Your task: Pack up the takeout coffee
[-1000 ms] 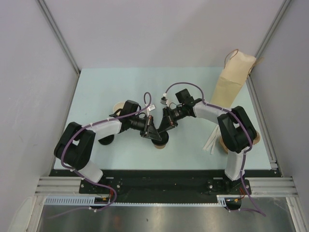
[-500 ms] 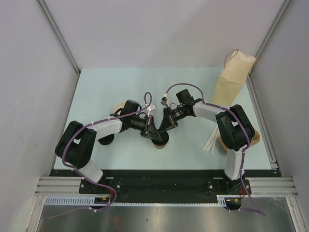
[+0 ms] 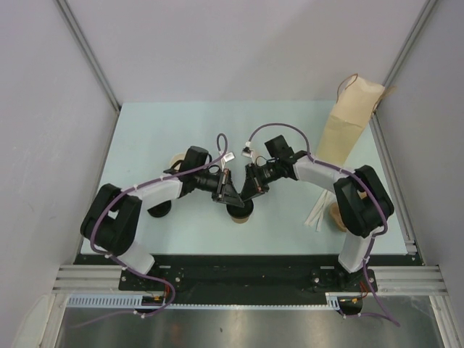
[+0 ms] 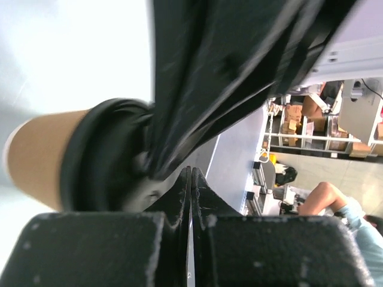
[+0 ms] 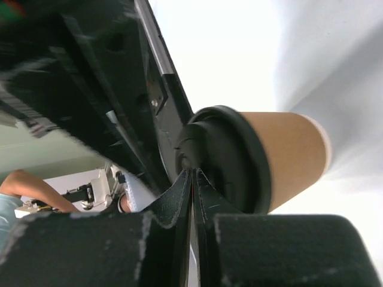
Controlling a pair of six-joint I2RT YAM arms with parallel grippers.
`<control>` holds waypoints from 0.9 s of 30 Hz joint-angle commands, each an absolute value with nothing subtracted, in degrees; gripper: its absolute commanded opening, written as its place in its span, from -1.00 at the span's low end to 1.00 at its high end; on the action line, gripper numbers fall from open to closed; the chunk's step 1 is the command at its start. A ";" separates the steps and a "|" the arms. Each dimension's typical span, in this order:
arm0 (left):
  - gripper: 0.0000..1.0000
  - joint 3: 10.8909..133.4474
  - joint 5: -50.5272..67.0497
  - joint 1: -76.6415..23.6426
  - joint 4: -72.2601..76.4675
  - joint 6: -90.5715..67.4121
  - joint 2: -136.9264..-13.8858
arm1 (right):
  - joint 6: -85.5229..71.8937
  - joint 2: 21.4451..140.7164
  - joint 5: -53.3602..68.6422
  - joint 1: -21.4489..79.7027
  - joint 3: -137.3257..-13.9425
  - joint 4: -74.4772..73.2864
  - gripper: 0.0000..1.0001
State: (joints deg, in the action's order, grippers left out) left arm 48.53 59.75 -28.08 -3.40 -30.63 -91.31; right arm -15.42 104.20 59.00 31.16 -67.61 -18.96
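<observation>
Both closed empty (fingers together), left hand and right hand bore on black lid of coffee cup, presumably seating it for packing.

The pale tabletop carries a tall paper bag standing at far right, a black-lidded cup near the middle, and white strips at near right.

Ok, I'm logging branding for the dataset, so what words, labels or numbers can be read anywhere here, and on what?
No text is legible in any view.
Kraft cup and its black lid: plain, no print shows.
Paper bag: plain on the side shown.
White tag on an arm cable: too small to read.
Cartons on background shelves, left wrist view: too blurred to read.
</observation>
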 commanded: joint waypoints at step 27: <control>-1.00 49.57 56.52 -27.95 -10.02 -21.44 -96.85 | -9.67 104.15 53.79 34.45 -66.53 -28.92 -0.94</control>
State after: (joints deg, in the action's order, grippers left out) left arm 48.77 63.55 -29.41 -9.30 -25.65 -94.35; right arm -11.84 101.47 55.29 33.91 -67.13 -26.79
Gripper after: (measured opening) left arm 0.003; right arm 0.038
